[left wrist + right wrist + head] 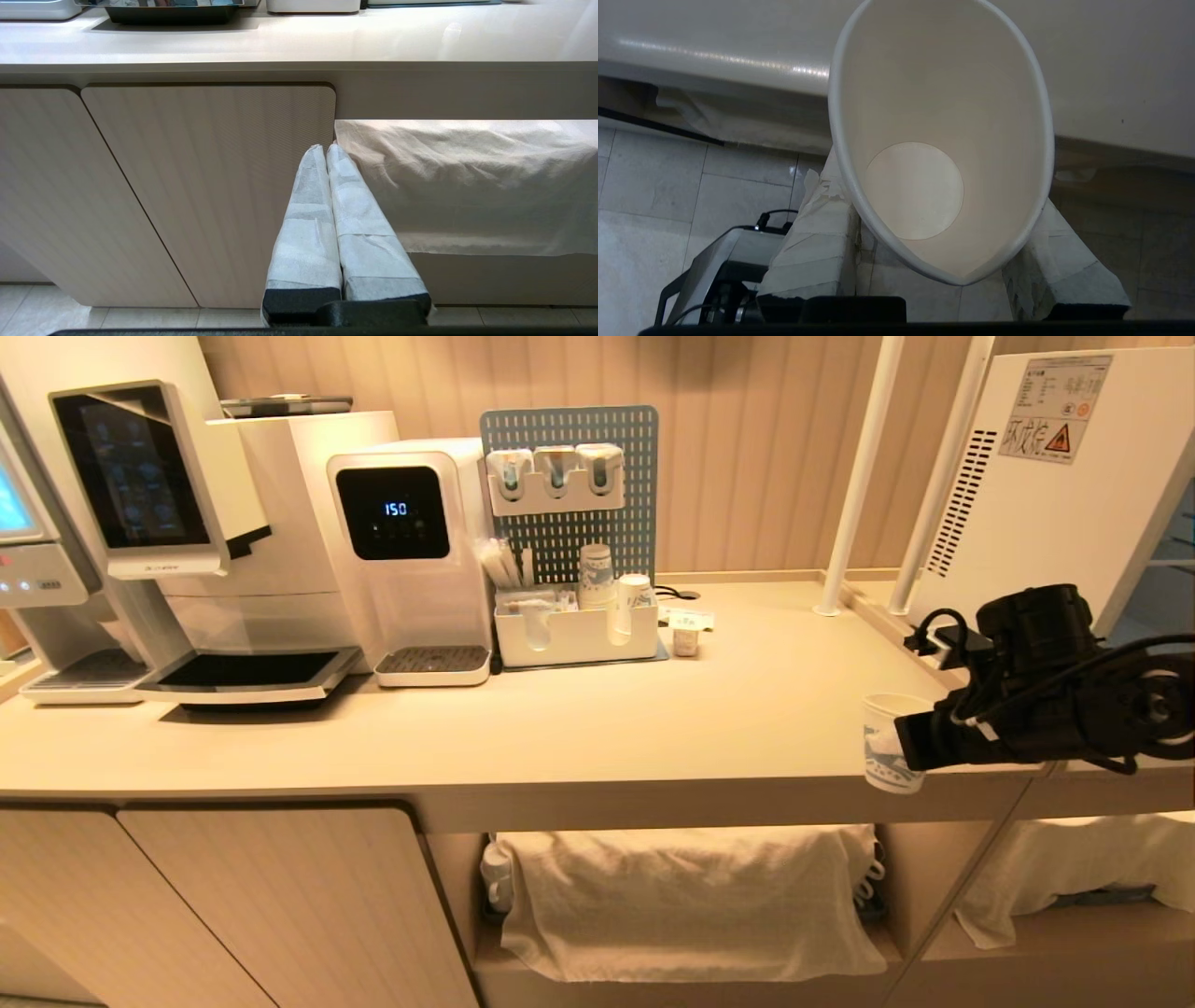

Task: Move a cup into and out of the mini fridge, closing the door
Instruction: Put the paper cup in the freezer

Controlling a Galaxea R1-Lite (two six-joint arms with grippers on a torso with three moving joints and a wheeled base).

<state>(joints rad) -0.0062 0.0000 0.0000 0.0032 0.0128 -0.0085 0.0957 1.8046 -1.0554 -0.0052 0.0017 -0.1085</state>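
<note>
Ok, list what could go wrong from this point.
1. The right gripper squeezes the cup into an oval; tighter pressure may crush it, looser may drop it.
2. The cup hangs at the counter edge, so it could clip that edge.
3. The mini fridge sits behind the arm, inviting a bump.

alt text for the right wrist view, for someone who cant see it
Looking down into an empty white paper cup, squeezed to an oval between the right gripper's two tape-wrapped fingers. Behind the cup runs the pale countertop's edge, with grey floor tiles below.
</note>
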